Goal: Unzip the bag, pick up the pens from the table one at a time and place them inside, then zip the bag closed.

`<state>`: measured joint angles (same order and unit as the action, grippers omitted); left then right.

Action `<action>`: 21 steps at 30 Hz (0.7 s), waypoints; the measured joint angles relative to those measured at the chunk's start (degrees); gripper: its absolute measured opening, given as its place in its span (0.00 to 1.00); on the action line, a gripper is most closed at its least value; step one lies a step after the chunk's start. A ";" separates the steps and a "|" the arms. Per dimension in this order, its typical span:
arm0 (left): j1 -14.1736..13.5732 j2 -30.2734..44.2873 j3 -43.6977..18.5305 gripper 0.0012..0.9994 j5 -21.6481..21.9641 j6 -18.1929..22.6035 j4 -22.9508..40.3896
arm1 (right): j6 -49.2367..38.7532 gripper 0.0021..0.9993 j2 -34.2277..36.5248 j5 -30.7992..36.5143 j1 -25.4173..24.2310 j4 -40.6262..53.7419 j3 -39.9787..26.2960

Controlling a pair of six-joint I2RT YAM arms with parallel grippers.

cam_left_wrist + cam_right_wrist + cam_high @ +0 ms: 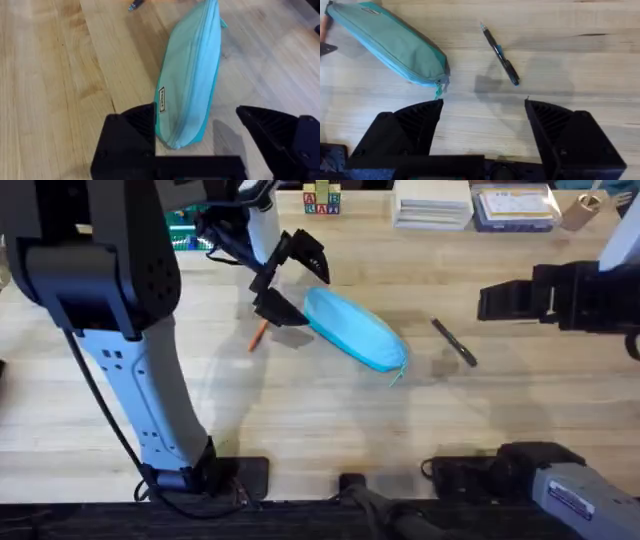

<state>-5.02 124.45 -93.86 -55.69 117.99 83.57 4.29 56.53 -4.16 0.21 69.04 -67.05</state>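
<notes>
The bag (355,329) lies zipped shut in the middle of the table (300,420). The left gripper (285,280) hangs over the bag's far end with fingers wide. It should close where it is and pinch that end firmly. The right gripper (482,115), also wide, waits high up, well to the right of the bag. An orange pen (258,335) lies left of the bag, a dark pen (454,342) right.

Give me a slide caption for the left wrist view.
Open left pincer hovering over one end of the zipped light blue bag on the table.
</notes>
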 joint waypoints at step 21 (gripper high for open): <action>0.02 -0.01 -0.04 0.04 -0.03 0.00 -0.44 | 0.00 1.00 0.00 0.01 0.00 0.01 0.00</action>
<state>-4.99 124.44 -93.91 -55.72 117.99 83.13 4.29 56.53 -4.15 0.21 69.05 -67.05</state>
